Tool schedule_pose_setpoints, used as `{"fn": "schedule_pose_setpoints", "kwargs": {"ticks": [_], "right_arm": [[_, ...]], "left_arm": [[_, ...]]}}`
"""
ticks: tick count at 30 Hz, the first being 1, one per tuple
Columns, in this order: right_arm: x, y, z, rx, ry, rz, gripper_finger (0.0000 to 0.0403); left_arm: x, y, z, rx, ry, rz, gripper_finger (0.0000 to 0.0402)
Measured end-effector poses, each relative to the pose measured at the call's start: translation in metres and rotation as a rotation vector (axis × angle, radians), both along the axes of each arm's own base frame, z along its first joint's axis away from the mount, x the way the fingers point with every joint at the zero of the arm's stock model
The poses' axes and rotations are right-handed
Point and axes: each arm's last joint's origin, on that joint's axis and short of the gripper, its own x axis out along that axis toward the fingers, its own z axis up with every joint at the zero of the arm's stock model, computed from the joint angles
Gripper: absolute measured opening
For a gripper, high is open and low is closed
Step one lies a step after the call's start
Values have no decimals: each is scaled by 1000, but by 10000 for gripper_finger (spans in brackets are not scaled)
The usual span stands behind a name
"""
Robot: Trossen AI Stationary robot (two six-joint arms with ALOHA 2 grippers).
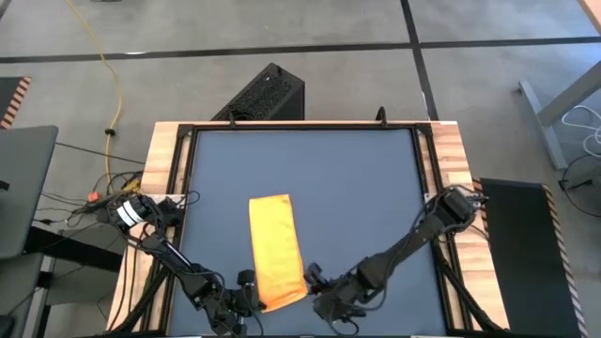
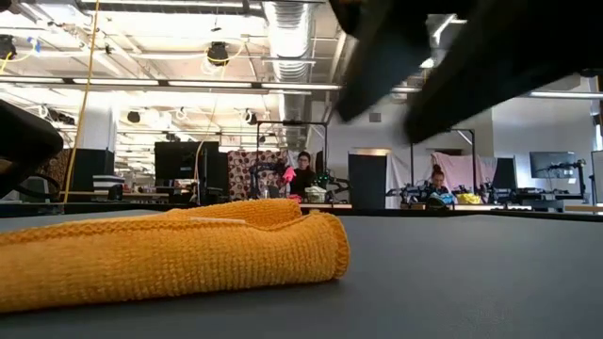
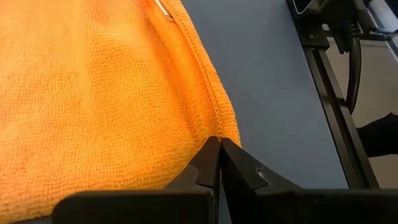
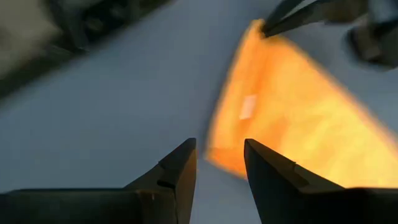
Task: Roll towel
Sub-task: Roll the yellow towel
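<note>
Towel (image 1: pixel 275 250): one bright yellow-orange cloth, lying as a narrow folded strip on the dark table (image 1: pixel 357 188), running from mid-surface down to the front edge and angled slightly; the layered fold along its long side shows plainly in the low view (image 2: pixel 170 254). No rolled portion shows at either end, so the folding into a strip appears done and the rolling itself appears not yet begun. Left gripper (image 1: pixel 246 299): at the front edge, at the strip's near end, fingers pressed together; in its wrist view the closed tips meet right at the hemmed border of the cloth (image 3: pixel 214 148), though whether any fabric is actually caught between them cannot be told. Right gripper (image 1: pixel 317 282): near the front edge, just beside the strip's near corner on the right, fingers spread and holding nothing; its wrist view shows the open tips (image 4: pixel 217 163) pointing at the towel's corner (image 4: pixel 292 112) without touching it. Remaining, by judgement: take hold of the near end, turn it over onto itself, and wind the strip toward the far edge into a roll. Behind the table, in the room beyond, people (image 2: pixel 303 169) are at benches.
</note>
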Motion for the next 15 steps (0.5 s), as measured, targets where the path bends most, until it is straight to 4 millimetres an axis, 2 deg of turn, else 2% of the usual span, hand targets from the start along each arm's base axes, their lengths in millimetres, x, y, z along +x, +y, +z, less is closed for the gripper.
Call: {"fn": "schedule_pose_setpoints", "kwargs": {"ticks": [2,7,15], "right_arm": [[3,5,-9,-79,-57,12,162],[13,7,-26,-57,-75,1,162],[16,1,-29,-15,-48,-44,162]], "left_arm": [[0,0,0,-4,1,-2,0],[1,0,0,-13,4,-2,0],[1,0,0,-24,7,-3,0]]}}
